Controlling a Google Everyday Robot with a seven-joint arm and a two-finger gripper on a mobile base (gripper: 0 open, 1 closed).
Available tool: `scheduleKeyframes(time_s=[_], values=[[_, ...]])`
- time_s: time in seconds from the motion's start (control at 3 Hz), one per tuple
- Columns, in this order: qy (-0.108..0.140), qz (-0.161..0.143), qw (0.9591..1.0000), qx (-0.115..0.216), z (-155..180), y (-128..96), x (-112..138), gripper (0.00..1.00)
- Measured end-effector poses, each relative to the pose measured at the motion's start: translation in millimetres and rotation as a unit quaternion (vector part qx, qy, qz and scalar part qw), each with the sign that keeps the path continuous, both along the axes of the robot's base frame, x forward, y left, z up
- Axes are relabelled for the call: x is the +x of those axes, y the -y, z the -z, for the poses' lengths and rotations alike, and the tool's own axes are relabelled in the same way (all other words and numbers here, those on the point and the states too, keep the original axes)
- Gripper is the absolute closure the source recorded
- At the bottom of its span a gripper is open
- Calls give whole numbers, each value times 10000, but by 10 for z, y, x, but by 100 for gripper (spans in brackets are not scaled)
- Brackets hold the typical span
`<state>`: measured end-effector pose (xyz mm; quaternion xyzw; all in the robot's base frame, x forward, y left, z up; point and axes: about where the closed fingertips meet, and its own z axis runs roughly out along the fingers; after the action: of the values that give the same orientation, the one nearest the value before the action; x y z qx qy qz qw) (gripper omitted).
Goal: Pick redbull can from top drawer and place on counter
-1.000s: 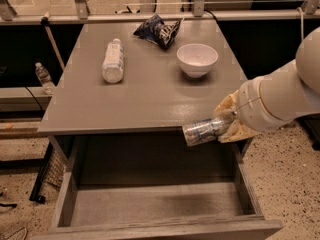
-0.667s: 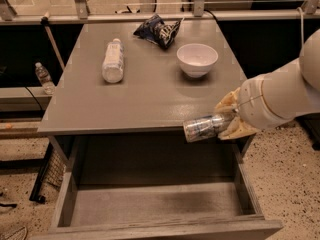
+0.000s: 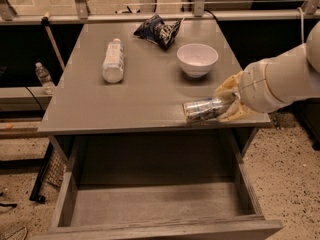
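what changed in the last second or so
The hand, shut on the redbull can, carried it from the front edge further in over the counter, the can lying sideways; nothing was let go. The bottle, bowl, snack bag and open top drawer stayed put.

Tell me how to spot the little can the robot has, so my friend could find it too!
Find the grey counter above the open top drawer. At its front right edge, the end effector is shut on the redbull can, held sideways. It is small and silvery with bluish marks, unlike the white bowl behind it or the longer clear plastic bottle further left.
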<state>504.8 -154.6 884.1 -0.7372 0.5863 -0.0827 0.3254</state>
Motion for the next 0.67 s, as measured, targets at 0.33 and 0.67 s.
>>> scheduleKeyframes(time_s=[0.33, 0.67], values=[[-74, -10, 9998, 205, 65, 23, 282, 100], [-186, -34, 9992, 358, 145, 33, 471, 100]])
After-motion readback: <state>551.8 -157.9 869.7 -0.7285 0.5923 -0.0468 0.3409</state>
